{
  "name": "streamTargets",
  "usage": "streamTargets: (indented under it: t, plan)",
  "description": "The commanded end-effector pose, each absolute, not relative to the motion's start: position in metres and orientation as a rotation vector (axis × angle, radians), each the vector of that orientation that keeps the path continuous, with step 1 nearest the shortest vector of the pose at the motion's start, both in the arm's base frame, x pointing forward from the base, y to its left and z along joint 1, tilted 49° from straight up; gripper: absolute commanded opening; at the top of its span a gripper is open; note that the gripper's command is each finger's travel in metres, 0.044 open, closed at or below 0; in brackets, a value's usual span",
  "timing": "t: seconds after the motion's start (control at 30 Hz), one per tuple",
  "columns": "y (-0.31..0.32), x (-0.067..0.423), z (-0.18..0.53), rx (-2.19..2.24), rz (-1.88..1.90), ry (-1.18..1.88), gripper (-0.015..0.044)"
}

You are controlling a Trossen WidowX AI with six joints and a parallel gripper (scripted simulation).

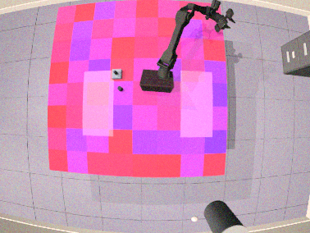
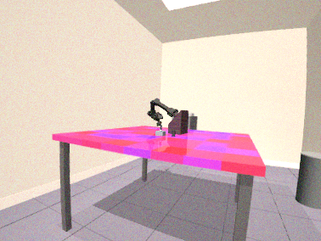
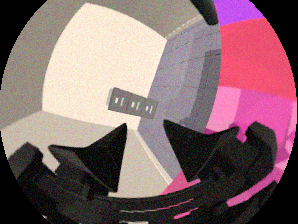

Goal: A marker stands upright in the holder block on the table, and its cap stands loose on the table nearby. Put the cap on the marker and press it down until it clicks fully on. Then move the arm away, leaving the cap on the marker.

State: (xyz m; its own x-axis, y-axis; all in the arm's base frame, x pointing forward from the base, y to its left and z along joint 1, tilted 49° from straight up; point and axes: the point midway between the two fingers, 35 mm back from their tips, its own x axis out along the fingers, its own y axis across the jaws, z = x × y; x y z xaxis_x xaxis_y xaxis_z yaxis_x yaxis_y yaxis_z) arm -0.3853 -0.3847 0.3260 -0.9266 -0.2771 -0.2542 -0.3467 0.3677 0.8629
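The marker stands upright in a small grey holder block (image 1: 117,74) (image 2: 160,132) left of the arm's base. Its dark cap (image 1: 120,88) stands loose on the table just in front of the block. My gripper (image 1: 223,18) (image 3: 145,124) is far from both, raised over the table's back right corner. Its fingers are open and nothing is between them. In the wrist view they point out past the table edge toward the wall and floor; neither marker nor cap shows there.
The arm's dark base (image 1: 157,80) (image 2: 179,123) sits near the table's middle. A grey cabinet (image 1: 296,53) (image 3: 133,103) stands off the table to the right. A dark cylindrical bin (image 1: 221,217) (image 2: 309,178) stands on the floor.
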Motion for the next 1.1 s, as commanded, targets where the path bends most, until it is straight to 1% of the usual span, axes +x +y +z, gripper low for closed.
streamTargets:
  t: [0.0, 0.27, 0.5, 0.8, 1.07]
  plan:
    - [-0.403, -0.351, 0.342, -0.697, 1.792, 2.52, 0.0249]
    - [-0.432, -0.283, 0.366, -0.899, 2.1, 2.451, 0.0249]
    - [-0.455, -0.21, 0.384, -1.095, 2.378, 2.375, 0.0249]
    - [-0.475, -0.094, 0.402, -1.401, 2.719, 2.262, 0.0249]
    - [-0.47, 0.009, 0.416, -1.665, 3.023, 2.14, 0.0249]
